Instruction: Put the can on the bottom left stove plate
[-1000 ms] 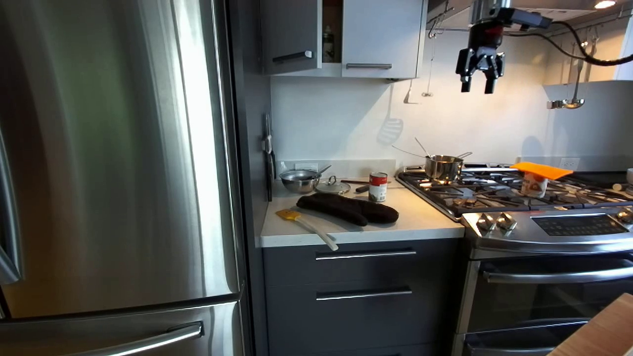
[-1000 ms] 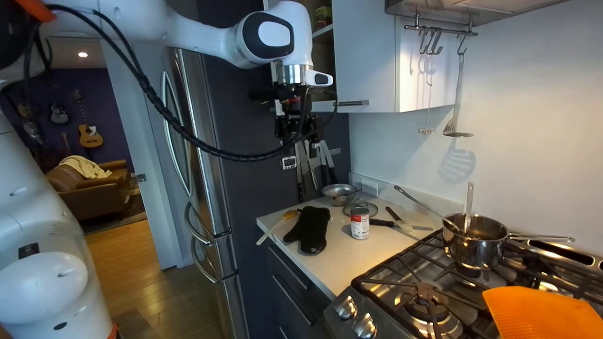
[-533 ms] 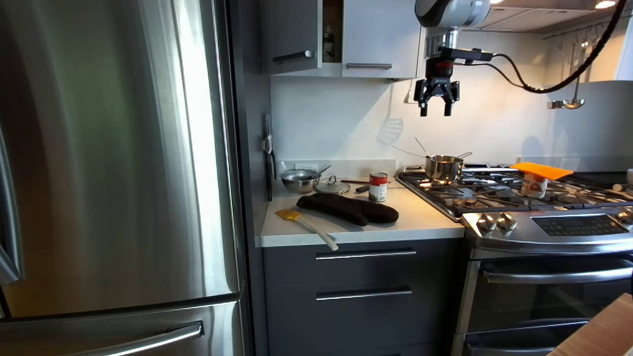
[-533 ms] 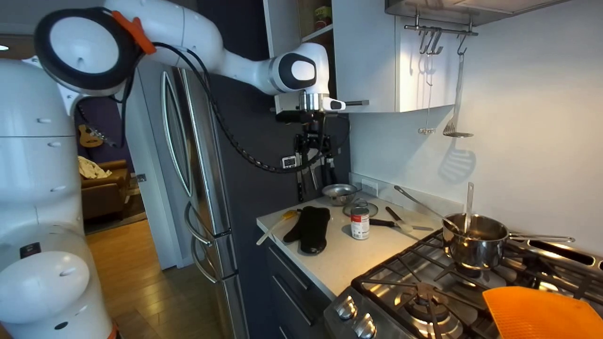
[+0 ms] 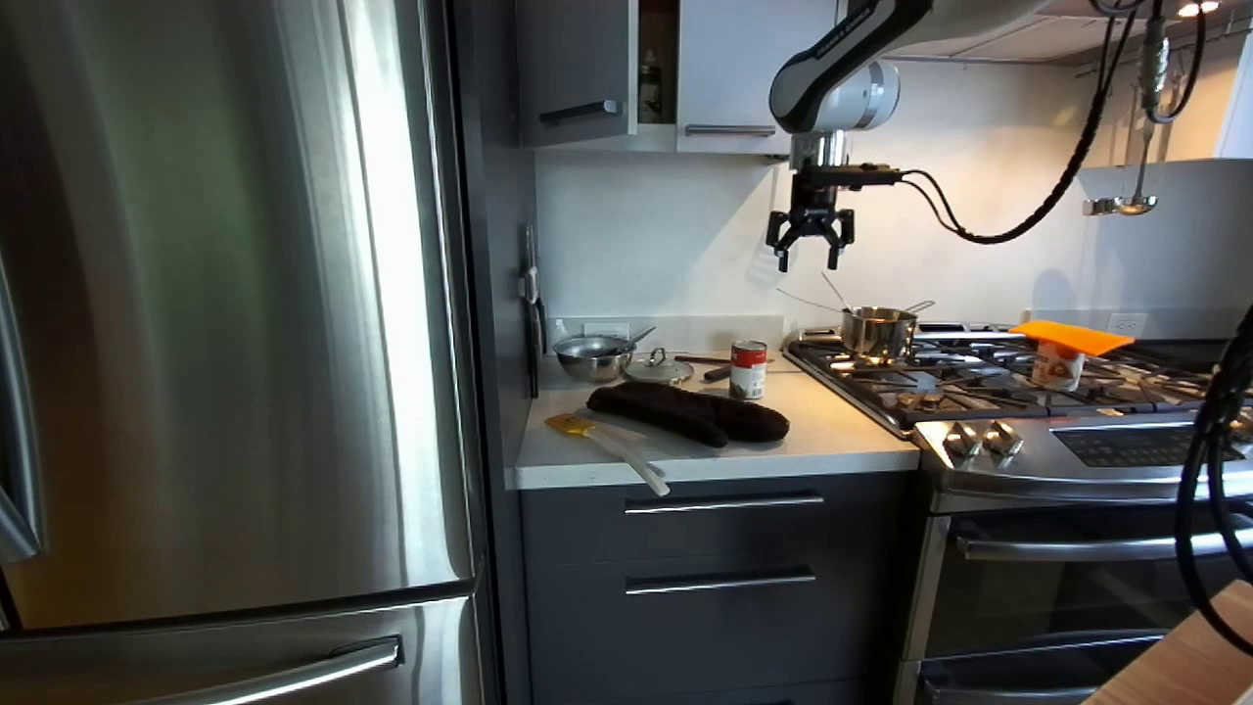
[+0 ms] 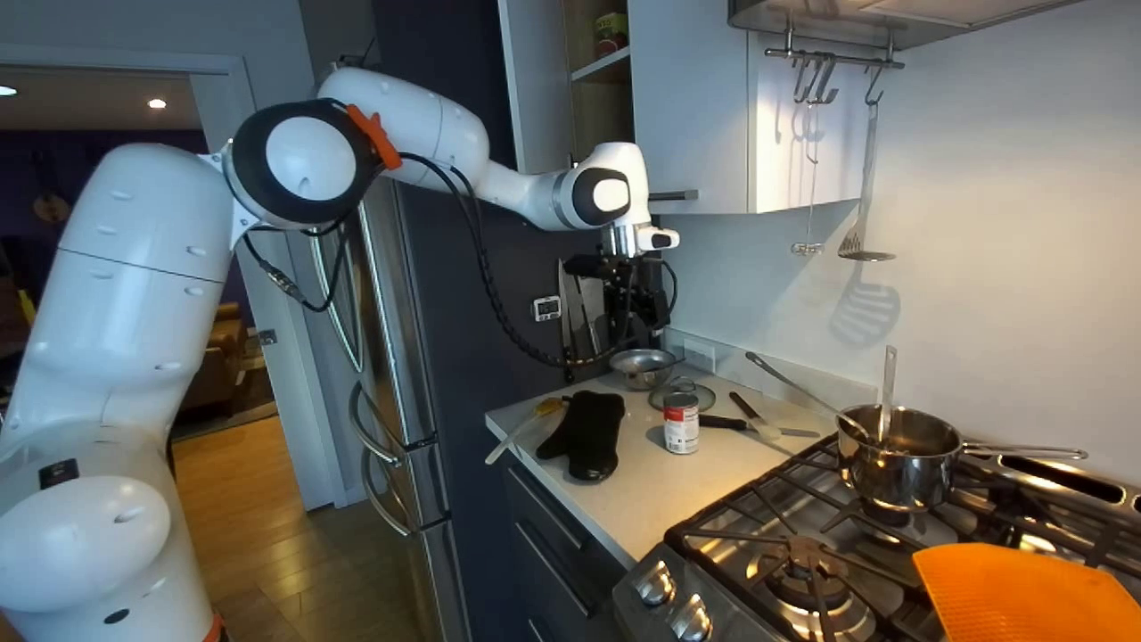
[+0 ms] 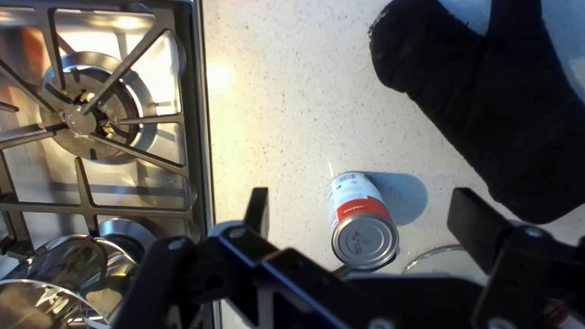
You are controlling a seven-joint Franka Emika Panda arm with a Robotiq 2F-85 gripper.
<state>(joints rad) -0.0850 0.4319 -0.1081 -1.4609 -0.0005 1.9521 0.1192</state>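
The can (image 5: 748, 372) is a short tin with a red and white label. It stands upright on the counter left of the stove, and shows also in an exterior view (image 6: 681, 426) and in the wrist view (image 7: 354, 194). My gripper (image 5: 809, 262) is open and empty, above the can and a little to its right in that view. In the wrist view the can lies between the two spread fingers, below them and apart from them. The bottom left stove plate (image 6: 807, 571) is the front burner beside the counter, with nothing on its grate; the wrist view shows it too (image 7: 82, 119).
A metal pot (image 6: 896, 468) stands on the burner behind. An orange-topped item (image 5: 1072, 338) is on the stove. A black oven mitt (image 6: 588, 437), a brush (image 5: 612, 452), a metal bowl (image 5: 592, 360), a glass lid (image 5: 658, 370) and knives (image 6: 749, 406) lie around the can.
The arm has come down and across towards the can, so the gripper is lower and nearer to it. The gripper stays open. The can and the other things have not moved.
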